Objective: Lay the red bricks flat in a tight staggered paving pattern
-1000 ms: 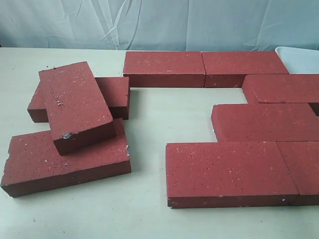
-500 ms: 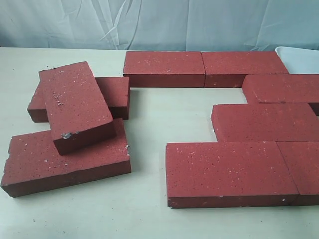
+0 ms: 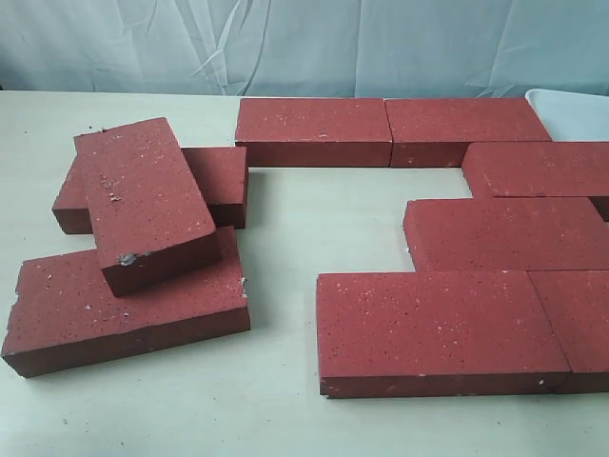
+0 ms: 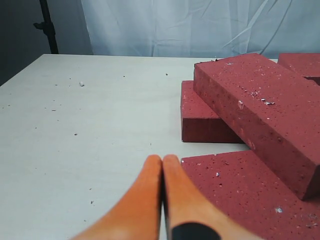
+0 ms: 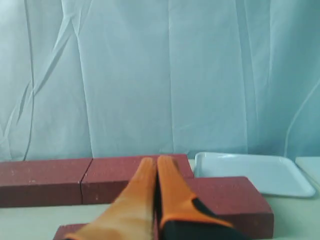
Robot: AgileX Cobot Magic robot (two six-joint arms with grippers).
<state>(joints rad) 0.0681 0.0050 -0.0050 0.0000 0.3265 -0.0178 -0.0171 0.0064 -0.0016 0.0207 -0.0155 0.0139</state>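
Observation:
Several red bricks lie on the table. At the left is a loose pile: one brick (image 3: 143,202) lies tilted across a back brick (image 3: 217,179) and a front brick (image 3: 124,309). At the right, bricks lie flat: two end to end at the back (image 3: 314,129) (image 3: 466,129), then one (image 3: 538,169), one (image 3: 504,233) and a front pair (image 3: 438,328) (image 3: 580,319). Neither gripper shows in the exterior view. My left gripper (image 4: 162,160) is shut and empty, held well above the table, short of the pile. My right gripper (image 5: 156,161) is shut and empty, above the laid bricks (image 5: 230,200).
A white tray (image 3: 571,109) sits at the back right, touching the laid bricks, also seen as a tray (image 5: 250,172) in the right wrist view. A bare gap of table (image 3: 324,219) separates the pile from the laid bricks. A pale blue cloth backs the table.

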